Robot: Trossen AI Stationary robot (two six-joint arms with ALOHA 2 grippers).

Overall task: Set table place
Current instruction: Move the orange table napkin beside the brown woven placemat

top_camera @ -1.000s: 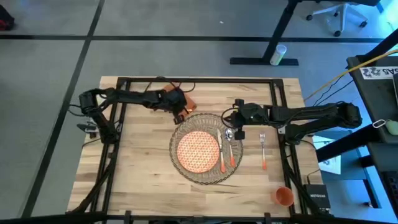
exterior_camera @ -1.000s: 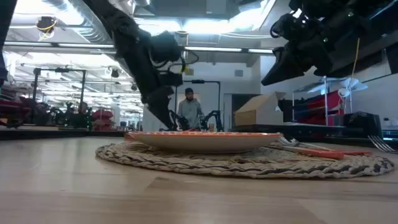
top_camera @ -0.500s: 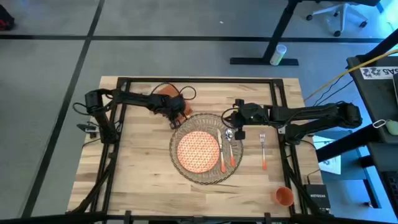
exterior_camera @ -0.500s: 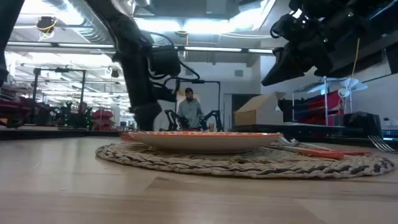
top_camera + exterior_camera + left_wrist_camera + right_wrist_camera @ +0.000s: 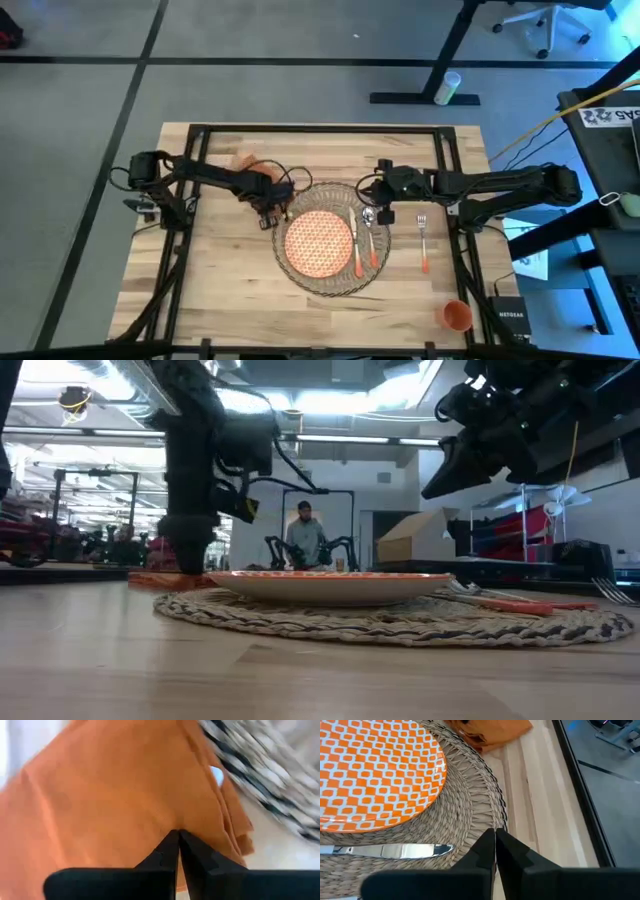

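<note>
The left gripper (image 5: 268, 205) has travelled a short way from just behind the mat's far-left rim over the last second, dragging the napkin (image 5: 115, 805) with it; it now sits low at the mat's left rim, where a second ago it was behind the plate (image 5: 318, 242). In the left wrist view its fingers are pressed together on the orange cloth, so the napkin is pinched and lies on the table (image 5: 220, 270) just beside the mat's edge. In the low view the napkin (image 5: 165, 581) rests flat on the wood under the gripper (image 5: 187, 550), touching or nearly touching the mat (image 5: 400, 622). Judgement: the napkin is being brought to its spot left of the plate, and release should come next. The left arm is stretched low across the table, wrist pointing steeply down. On the mat, the plate is centred, with spoon (image 5: 358, 243) and knife (image 5: 372, 240) lying on the mat's right side. The right gripper (image 5: 386, 207) has not moved; it hovers above the mat's far right rim, fingers pressed together and empty in its wrist view (image 5: 495, 842). The fork (image 5: 423, 241) lies on bare wood right of the mat, well apart from it, and the cup (image 5: 456, 316) stands off near the table's front right corner, so both are judged not yet placed.
</note>
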